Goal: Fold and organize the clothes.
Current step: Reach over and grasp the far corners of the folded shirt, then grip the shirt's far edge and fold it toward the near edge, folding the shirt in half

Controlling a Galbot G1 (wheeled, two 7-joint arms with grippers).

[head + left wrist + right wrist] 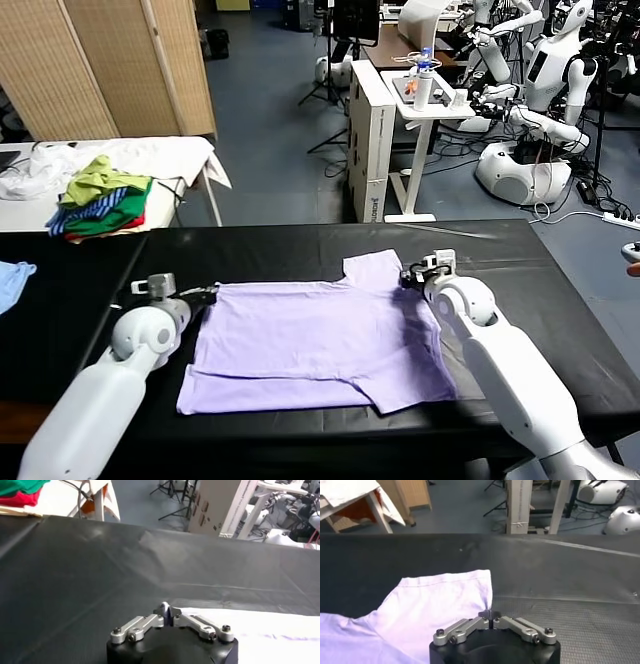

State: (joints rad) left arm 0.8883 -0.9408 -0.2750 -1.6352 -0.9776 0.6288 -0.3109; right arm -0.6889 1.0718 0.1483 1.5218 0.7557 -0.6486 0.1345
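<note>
Shirt (320, 345) flat on table (80, 290). I see left gripper (207, 294) pinching its left edge, right gripper (408, 279) pinching far-right sleeve.

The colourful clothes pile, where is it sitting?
In the head view the pile sits on a white table at far left, beyond the black table holding the T-shirt.

Robotics lab, probably: other white humanoid robots (548, 70) parked on bases, floor cables (600, 205), tripod stands (325, 60), black-covered worktable (300, 250).
</note>
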